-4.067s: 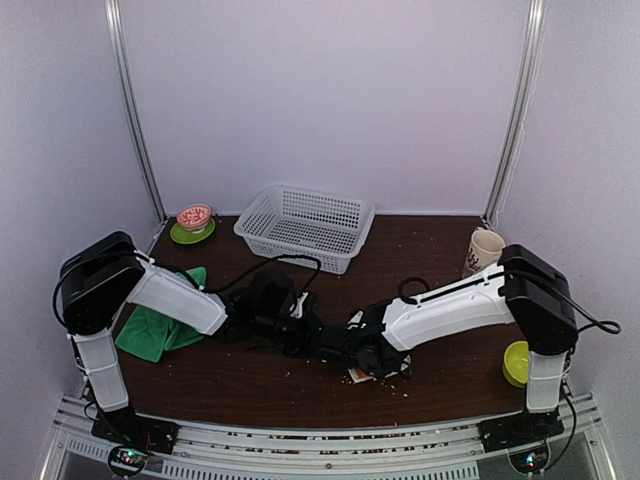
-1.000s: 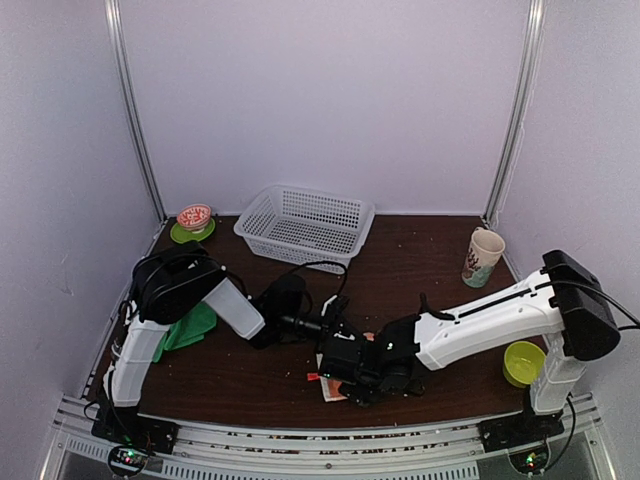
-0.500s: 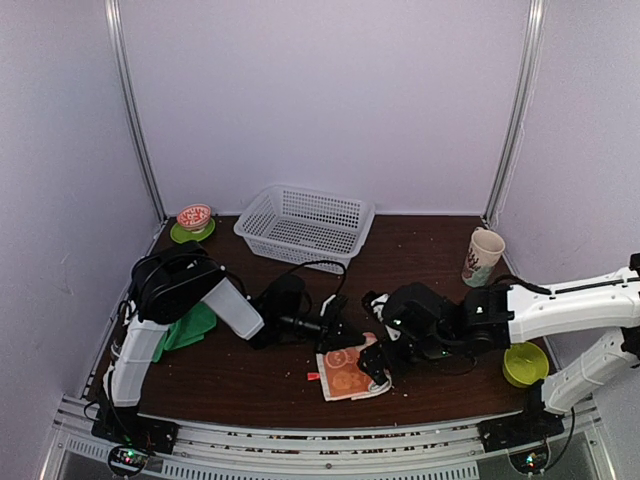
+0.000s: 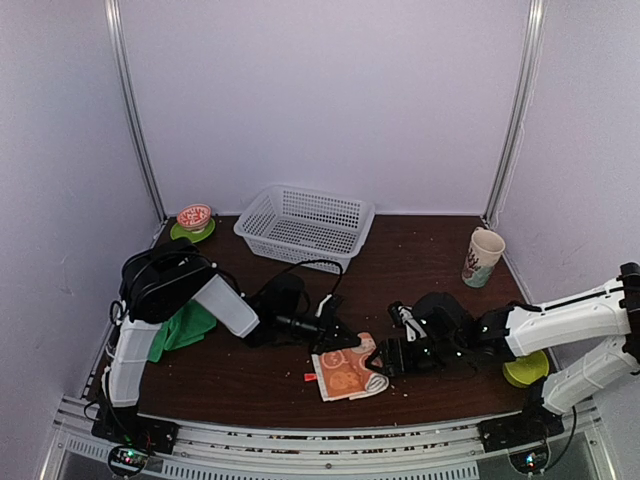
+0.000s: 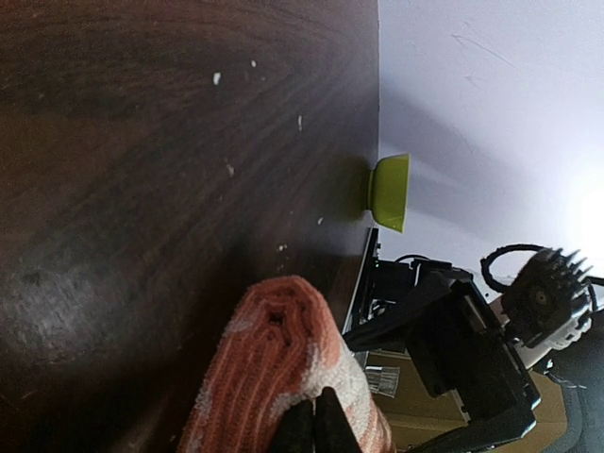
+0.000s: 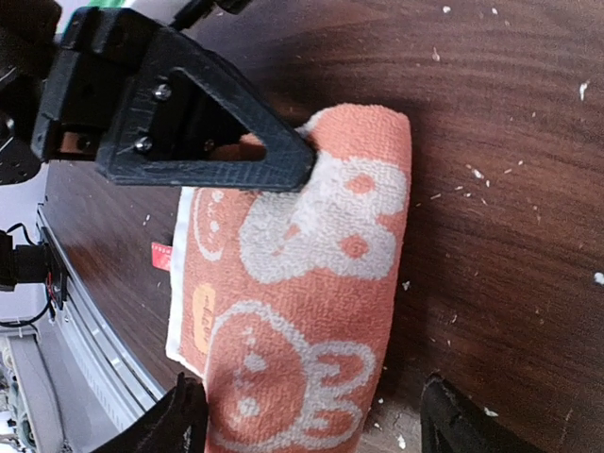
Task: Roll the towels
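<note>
At the table's [image 4: 250, 385] left edge the green towel [image 4: 182, 328] lies crumpled beneath the left arm's elbow, well apart from the other cloth. Behind it, in the back corner, a small bowl [image 4: 194, 214] rests on a green saucer [image 4: 186, 236], with a white basket [image 4: 303, 225] just to the right. Near the front centre the orange towel [image 4: 345, 370] lies with its white cartoon prints up, one side curled over into a loose roll. The left gripper [image 4: 345, 340] reaches in low from the left, its jaws pressed together on that rolled edge; its wrist view shows the tips pinching the cloth. Just right of the towel the right gripper [image 6: 316, 420] sits low, its fingers [image 6: 179, 420] spread wide to either side of the towel's end; whether they touch it I cannot tell. Farther right a printed cup [image 4: 484, 256] stands at the back, and a yellow-green bowl [image 4: 520, 368] sits at the table's right edge.
</note>
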Controlling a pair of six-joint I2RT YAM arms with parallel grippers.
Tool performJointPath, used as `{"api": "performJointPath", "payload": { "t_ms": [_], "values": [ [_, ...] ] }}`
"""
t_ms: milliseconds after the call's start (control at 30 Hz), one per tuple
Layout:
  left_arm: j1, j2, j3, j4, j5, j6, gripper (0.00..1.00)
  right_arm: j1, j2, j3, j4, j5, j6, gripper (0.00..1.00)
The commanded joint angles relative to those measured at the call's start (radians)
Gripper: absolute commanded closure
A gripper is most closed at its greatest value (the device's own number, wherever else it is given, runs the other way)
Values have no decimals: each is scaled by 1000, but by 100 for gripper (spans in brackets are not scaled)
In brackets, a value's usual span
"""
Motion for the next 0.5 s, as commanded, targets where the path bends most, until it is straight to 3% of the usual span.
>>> {"api": "performJointPath", "payload": {
  "t_ms": [0, 100, 300, 467],
  "values": [
    [11, -5, -38, -132, -39, 58, 96, -25, 61, -26, 142, -62, 52, 23],
    [11, -11, -47, -135, -44, 63, 96, -59, 73, -60, 222, -85, 84, 23],
    [11, -21, -57, -171, -57, 91, 96, -94, 88, -93, 341, -150, 119, 11],
    [11, -23, -57, -182, -64, 102, 96, -99, 156, -69, 338, -199, 128, 18]
  ]
}}
